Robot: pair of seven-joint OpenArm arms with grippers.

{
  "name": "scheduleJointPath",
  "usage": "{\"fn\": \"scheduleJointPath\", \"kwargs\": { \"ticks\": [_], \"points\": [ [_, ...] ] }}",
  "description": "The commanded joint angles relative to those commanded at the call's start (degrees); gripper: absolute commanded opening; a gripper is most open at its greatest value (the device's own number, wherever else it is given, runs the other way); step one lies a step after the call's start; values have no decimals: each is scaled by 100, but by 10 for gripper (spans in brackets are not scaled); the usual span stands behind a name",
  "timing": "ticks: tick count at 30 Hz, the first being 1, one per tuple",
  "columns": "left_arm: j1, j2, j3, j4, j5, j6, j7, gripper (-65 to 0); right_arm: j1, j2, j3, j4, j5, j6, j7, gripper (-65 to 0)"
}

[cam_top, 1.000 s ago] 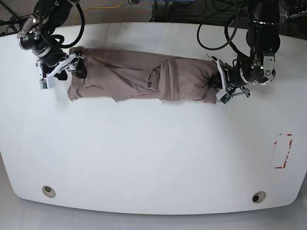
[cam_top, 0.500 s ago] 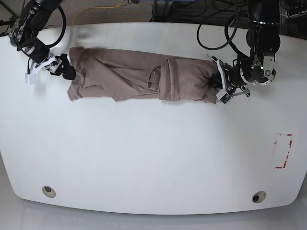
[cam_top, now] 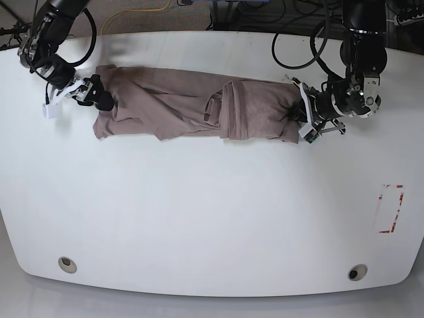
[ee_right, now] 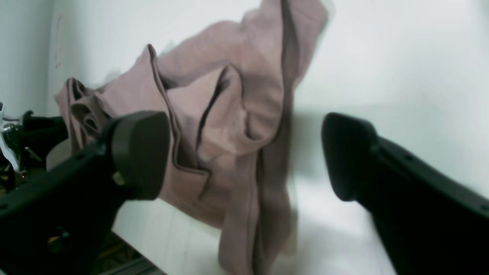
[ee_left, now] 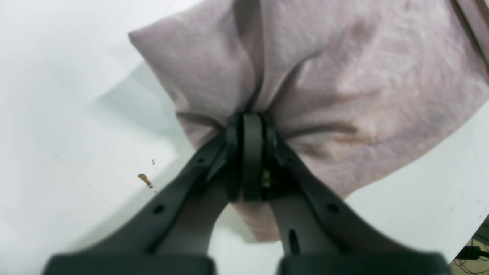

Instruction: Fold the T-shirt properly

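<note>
The T-shirt [cam_top: 192,104] lies in a long, wrinkled band across the far half of the white counter [cam_top: 212,212]. The left gripper [ee_left: 250,130] has its jaws pressed together, clamped on a gathered pinch of cloth at one end. The right gripper [ee_right: 244,152] at the other end has its jaws wide apart, apparently touching no fabric, though the view is blurred.
</note>
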Motion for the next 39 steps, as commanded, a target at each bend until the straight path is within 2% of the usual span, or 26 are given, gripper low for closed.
{"fn": "scheduleJointPath", "kwargs": {
  "ticks": [9,15,16,20,24,26,30,35,36,39],
  "points": [
    [0,0,0,0,0,0,0,-650,-18,-149,-563,299,0,0,0,-52],
    [0,-9,0,0,0,0,0,-650,-88,-316,-615,501,-9,0,0,-68],
    [0,-9,0,0,0,0,0,-650,-88,-325,-615,510,-9,0,9,-89],
    [0,-9,0,0,9,0,0,-650,-88,-325,-633,510,-9,0,132,-258],
    [0,0,0,0,18,0,0,-650,-88,-299,-800,527,-9,0,229,-388],
    [0,0,0,0,18,0,0,-650,-88,-281,-932,527,-9,0,237,-428],
    [0,0,9,0,26,0,0,-650,-88,-281,-1002,536,-9,0,237,-468],
    [0,9,9,18,26,0,9,-650,-88,-273,-993,695,-18,-382,246,-590],
    [0,9,18,18,35,0,9,-650,-88,-246,-993,818,-18,-514,281,-628],
    [-9,9,18,18,35,0,9,-650,-88,-141,-1020,1064,-35,-813,325,-650]
  ]
}}
